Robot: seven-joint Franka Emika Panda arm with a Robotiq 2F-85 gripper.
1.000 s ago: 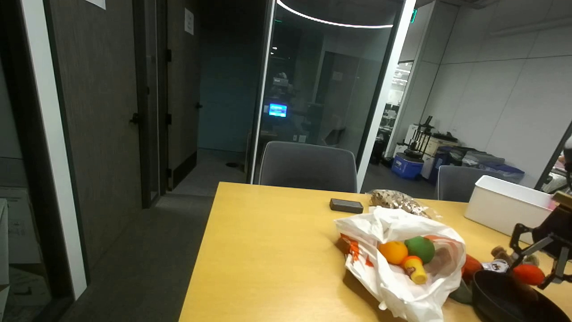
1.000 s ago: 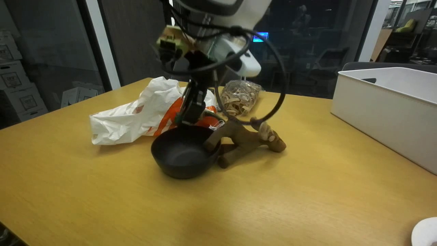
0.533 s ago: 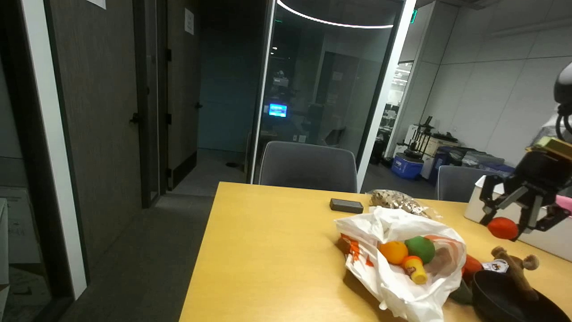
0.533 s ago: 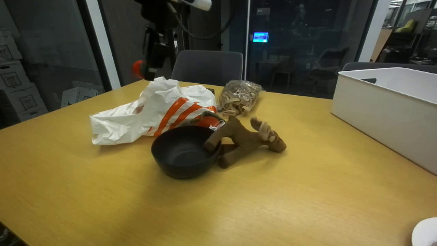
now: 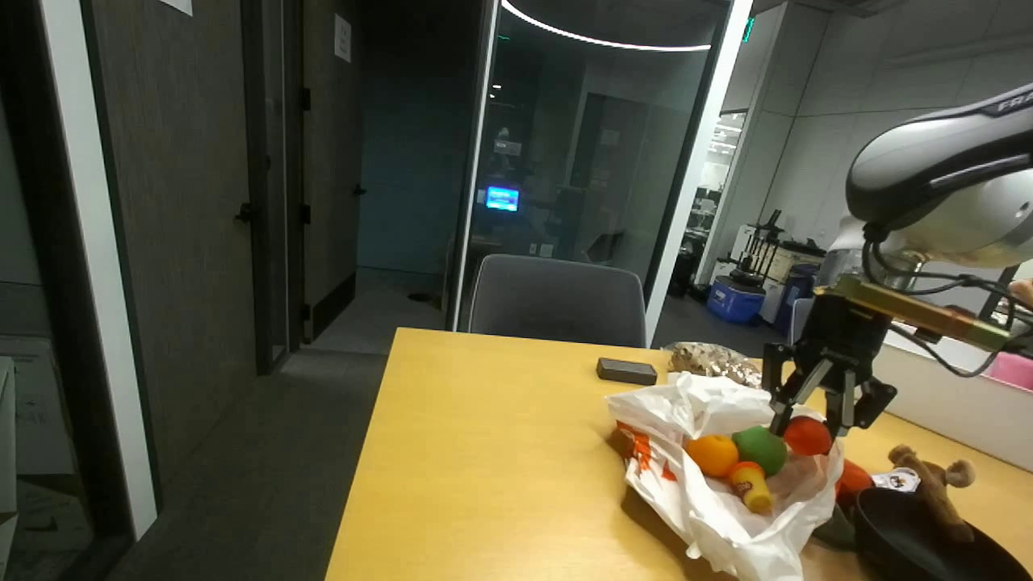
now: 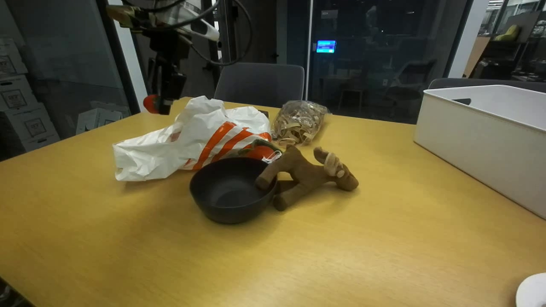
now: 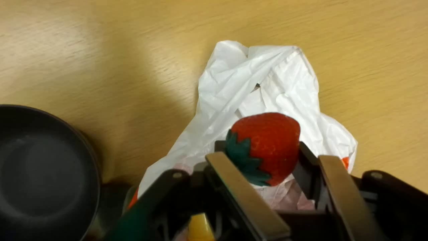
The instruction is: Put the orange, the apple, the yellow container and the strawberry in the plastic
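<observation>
The end effector [image 7: 261,149] has moved from near the black bowl [image 7: 43,177] to above the plastic bag [image 5: 718,524], partly closed, gripping the strawberry [image 5: 807,436]. Only lowering and release appear to remain: inside the bag, in an exterior view, the orange [image 5: 713,456] sits at 9 o'clock of the apple [image 5: 760,450], the yellow container [image 5: 752,491] near 6 o'clock. Clearance above the bag appears to be several centimeters. In the wrist view, the end effector obscures the bag's 6 o'clock side.
</observation>
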